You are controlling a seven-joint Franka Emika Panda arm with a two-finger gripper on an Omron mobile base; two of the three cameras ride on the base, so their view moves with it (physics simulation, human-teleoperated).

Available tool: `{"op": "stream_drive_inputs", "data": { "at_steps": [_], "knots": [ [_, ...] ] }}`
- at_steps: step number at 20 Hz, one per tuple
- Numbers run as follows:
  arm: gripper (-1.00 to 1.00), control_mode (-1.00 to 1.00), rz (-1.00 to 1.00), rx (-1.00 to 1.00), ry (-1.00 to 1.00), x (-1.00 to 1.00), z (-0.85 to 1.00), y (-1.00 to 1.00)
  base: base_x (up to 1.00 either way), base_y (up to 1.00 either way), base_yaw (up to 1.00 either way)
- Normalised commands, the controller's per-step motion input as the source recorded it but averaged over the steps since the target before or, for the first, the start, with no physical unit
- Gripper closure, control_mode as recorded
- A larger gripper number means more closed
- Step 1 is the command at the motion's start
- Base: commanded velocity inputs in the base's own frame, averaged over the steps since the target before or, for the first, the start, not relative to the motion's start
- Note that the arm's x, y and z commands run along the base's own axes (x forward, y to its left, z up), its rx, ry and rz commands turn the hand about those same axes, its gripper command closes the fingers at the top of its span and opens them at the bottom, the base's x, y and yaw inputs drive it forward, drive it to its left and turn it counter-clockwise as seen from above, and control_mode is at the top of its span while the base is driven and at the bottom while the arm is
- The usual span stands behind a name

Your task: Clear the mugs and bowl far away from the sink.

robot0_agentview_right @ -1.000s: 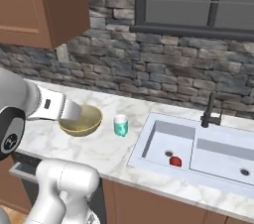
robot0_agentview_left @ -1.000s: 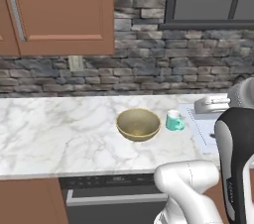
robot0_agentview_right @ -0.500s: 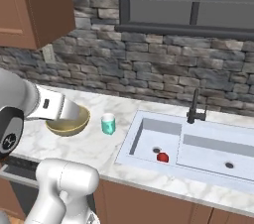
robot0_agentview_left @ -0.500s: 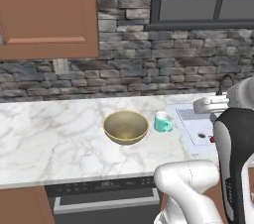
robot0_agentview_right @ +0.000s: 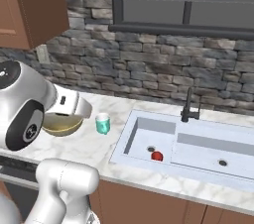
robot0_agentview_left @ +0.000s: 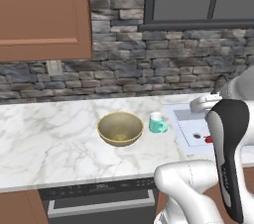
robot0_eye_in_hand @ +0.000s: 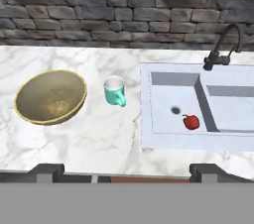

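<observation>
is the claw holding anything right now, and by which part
Nothing is held. The claw is open, apart from the teal mug and bowl on the counter.

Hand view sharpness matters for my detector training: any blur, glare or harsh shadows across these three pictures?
Hand view: sharp, evenly lit, soft shadows by the bowl and teal mug. Left base view: slightly soft, no glare. Right base view: the robot's body hides part of the bowl.

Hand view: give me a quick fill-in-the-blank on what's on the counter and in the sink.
1. The teal mug stands between the bowl and the ____.
2. The small red item lies in the sink's ____ basin.
3. The dark faucet stands on the sink's ____ side.

Missing words: sink; left; wall
</observation>
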Motion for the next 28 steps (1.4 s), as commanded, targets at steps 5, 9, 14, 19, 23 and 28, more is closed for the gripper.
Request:
{"op": "stream_drive_inputs", "data": {
  "at_steps": [5,9,14,19,23,28],
  "knots": [
    [-1.0,-1.0,0.22,-0.03,0.21,0.39,-0.54,0.0,0.0,0.0,0.0],
    [-1.0,-1.0,0.23,-0.05,0.01,0.36,-0.43,0.0,0.0,0.0,0.0],
    [-1.0,-1.0,0.07,-0.14,0.0,0.54,-0.38,0.01,0.0,0.0,0.0],
    [-1.0,-1.0,0.0,-0.1,0.01,0.39,-0.42,0.0,0.0,0.0,0.0],
    [-1.0,-1.0,0.05,0.0,0.07,0.28,-0.41,0.0,0.0,0.0,0.0],
    [-1.0,-1.0,0.06,0.0,0.04,0.26,-0.32,0.0,0.0,0.0,0.0]
  ]
}}
